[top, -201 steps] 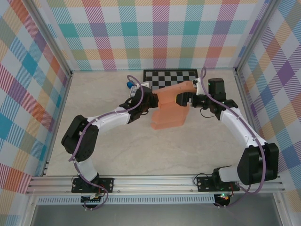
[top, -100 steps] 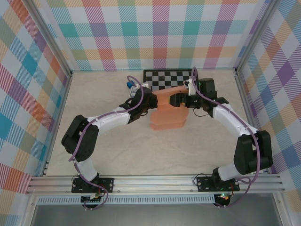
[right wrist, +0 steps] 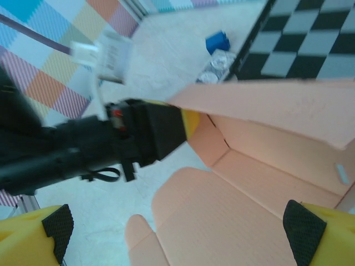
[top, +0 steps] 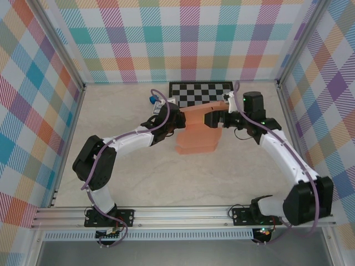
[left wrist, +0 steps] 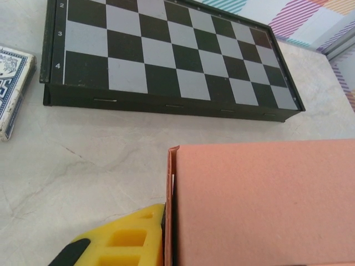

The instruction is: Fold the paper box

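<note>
Two end effectors meet at the paper box [top: 197,138], which stands near the middle of the desk [top: 127,183], in front of a chessboard [left wrist: 166,61] with a strip of bare desk between them. The left end effector [top: 178,119] is almost closed and pinches the box's left wall. In the left wrist view one yellow finger [left wrist: 125,239] lies flat against the wall's outer face, and its partner is hidden behind the cardboard. The right end effector [top: 210,118] is spread wide and holds nothing. Its black pads [right wrist: 55,224] sit at the lower corners of its own view, with the open box between and beyond them.

The desk is pale, marbled beige. Plaid walls [top: 183,39] in many colours close it in on three sides, and a metal rail [top: 183,213] runs along the near edge.

A blue-and-white card pack [left wrist: 12,88] lies left of the chessboard, cut off by the picture edge. A small blue cube [right wrist: 218,42] sits by the board's corner, and a shiny thing [right wrist: 215,65] just beside it is too blurred to name.

The box is half formed. One long panel is raised and tilted over it, the creased inner walls and floor show as bare cardboard, and a rounded tab lies flat toward the near side.
</note>
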### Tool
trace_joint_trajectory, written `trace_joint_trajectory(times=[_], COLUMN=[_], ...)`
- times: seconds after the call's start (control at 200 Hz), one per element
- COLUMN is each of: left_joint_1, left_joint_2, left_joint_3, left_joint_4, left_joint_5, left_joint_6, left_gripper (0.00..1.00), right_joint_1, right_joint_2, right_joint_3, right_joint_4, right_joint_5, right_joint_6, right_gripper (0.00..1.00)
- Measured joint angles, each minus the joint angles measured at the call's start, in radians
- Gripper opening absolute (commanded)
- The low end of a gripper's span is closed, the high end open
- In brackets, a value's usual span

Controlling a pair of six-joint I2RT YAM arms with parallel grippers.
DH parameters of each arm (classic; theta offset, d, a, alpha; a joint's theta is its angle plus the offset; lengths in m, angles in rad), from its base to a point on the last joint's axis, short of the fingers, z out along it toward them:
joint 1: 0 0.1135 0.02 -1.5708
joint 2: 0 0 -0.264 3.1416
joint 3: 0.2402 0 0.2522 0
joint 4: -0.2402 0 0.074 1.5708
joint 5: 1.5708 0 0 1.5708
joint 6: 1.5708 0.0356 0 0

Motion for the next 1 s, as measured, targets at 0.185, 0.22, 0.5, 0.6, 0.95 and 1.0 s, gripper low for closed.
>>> trace_joint_trajectory(times=[0.185,0.22,0.5,0.6,0.95,1.0], left_joint_1=[0.000,0.000,0.000,0.000,0.000,0.000], left_joint_2=[0.000,0.000,0.000,0.000,0.000,0.000], left_joint_3=[0.000,0.000,0.000,0.000,0.000,0.000], left_joint_4=[-0.013,-0.014,-0.025,-0.026,-0.027,-0.027], left_joint_5=[-0.003,-0.003,-0.002,-0.002,-0.003,-0.003], left_joint_6=[0.004,0.004,0.003,0.003,0.003,0.004], left_gripper=[0.16,0.16,0.16,0.16,0.16,0.16], right_joint_1=[-0.041,-0.041,-0.042,-0.042,-0.042,-0.042], right_joint_2=[-0.083,-0.080,0.016,0.073,0.177,0.185], right_joint_3=[0.048,0.064,0.175,0.212,0.238,0.238], right_joint_4=[-0.084,-0.106,-0.173,-0.180,-0.187,-0.187], right_joint_5=[-0.022,-0.022,-0.010,-0.011,-0.014,-0.014], right_joint_6=[-0.015,-0.016,-0.037,-0.037,-0.041,-0.043], right_gripper=[1.00,1.00,1.00,1.00,1.00,1.00])
